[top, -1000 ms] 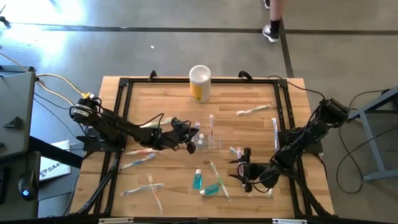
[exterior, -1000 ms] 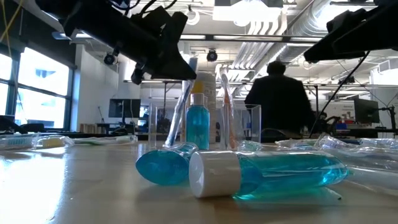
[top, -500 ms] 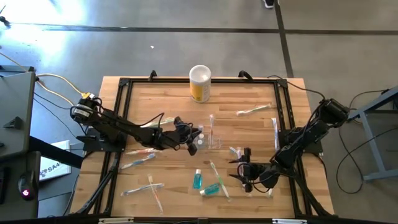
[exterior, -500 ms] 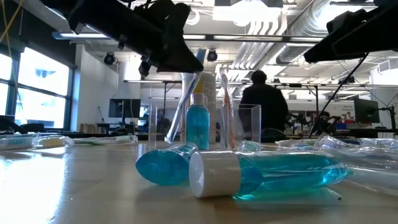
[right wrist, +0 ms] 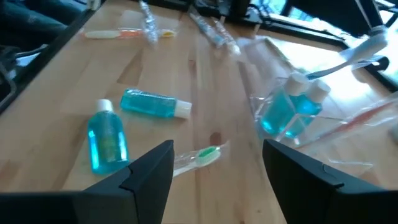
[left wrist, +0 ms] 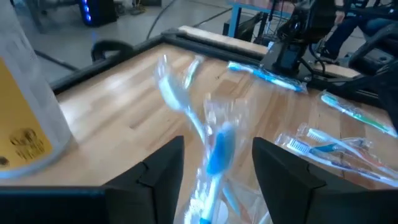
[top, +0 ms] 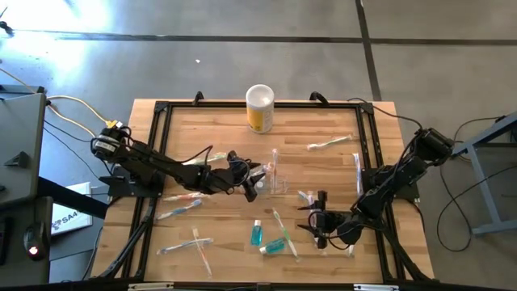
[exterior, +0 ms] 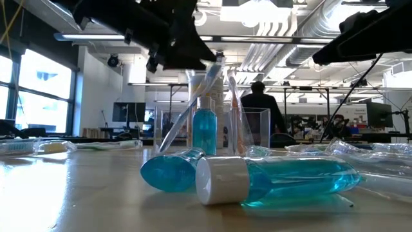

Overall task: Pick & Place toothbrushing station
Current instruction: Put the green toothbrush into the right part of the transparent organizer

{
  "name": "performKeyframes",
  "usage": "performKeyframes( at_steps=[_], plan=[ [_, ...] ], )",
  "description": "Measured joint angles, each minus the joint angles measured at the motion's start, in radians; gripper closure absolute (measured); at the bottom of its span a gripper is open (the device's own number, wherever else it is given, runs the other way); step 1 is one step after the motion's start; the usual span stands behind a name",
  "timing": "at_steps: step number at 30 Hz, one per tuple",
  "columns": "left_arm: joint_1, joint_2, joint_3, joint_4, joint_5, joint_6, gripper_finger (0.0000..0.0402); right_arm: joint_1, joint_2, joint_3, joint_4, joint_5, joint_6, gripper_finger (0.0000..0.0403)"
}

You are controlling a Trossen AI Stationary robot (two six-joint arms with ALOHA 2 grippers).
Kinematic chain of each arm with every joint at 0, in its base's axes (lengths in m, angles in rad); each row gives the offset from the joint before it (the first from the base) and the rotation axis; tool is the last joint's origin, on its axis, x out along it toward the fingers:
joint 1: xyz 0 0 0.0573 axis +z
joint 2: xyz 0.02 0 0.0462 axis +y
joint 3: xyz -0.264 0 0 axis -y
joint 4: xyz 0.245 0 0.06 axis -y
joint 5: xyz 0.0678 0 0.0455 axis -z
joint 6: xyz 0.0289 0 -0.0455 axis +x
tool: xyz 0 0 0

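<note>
The clear holder (top: 277,181) stands mid-table with teal tubes (exterior: 205,129) upright in it. A wrapped blue-bristled toothbrush (left wrist: 205,134) leans in the holder, its lower end inside and its head (exterior: 215,64) sticking out above the rim. My left gripper (top: 255,178) is open just left of the holder, its fingers either side of that brush's upper part without visibly touching it. My right gripper (top: 321,221) hangs open over the table's near right, with nothing between its fingers. Two more teal tubes (top: 257,234) (top: 275,245) lie on the table beside it.
A yellow canister (top: 259,107) with a white top stands at the far edge. Wrapped toothbrushes lie scattered at the near left (top: 179,210) (top: 198,246), the far right (top: 331,143) and the right (top: 357,171). A green-headed brush (right wrist: 196,158) lies before my right gripper. A person stands far behind the table.
My left gripper has opened and risen a little, letting go of the wrapped toothbrush. The brush stays leaning in the holder, its head now showing free below the gripper. The person in the room behind has walked farther off.
</note>
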Motion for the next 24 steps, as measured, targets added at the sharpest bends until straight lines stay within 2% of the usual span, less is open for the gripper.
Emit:
performKeyframes(
  at_steps=[4, 7, 10, 14, 16, 20, 24],
  plan=[
    [-0.013, -0.058, 0.001, -0.006, -0.001, 0.071, 0.0215, 0.016, -0.055, 0.0, -0.043, 0.06, 0.009, 0.0165],
    [-0.053, -0.116, 0.0, 0.006, -0.047, 0.17, 0.0215, 0.03, -0.123, 0.0, -0.126, 0.047, 0.082, 0.0165],
    [-0.113, -0.183, 0.0, 0.0, -0.124, 0.283, 0.0215, 0.035, -0.203, 0.0, -0.269, -0.013, 0.273, 0.0165],
    [-0.192, -0.24, 0.001, -0.036, -0.128, 0.355, 0.0215, 0.026, -0.309, 0.0, -0.464, -0.143, 0.471, 0.0165],
    [-0.223, -0.25, 0.001, -0.061, -0.128, 0.346, 0.0215, 0.001, -0.361, 0.0, -0.527, -0.149, 0.456, 0.0165],
    [-0.258, -0.249, 0.001, -0.132, -0.128, 0.298, 0.0215, -0.111, -0.454, 0.0, -0.595, -0.08, 0.374, 0.0165],
    [-0.256, -0.245, 0.001, -0.2, -0.127, 0.235, 0.0215, -0.305, -0.533, 0.0, -0.63, -0.141, 0.294, 0.0165]
  ],
)
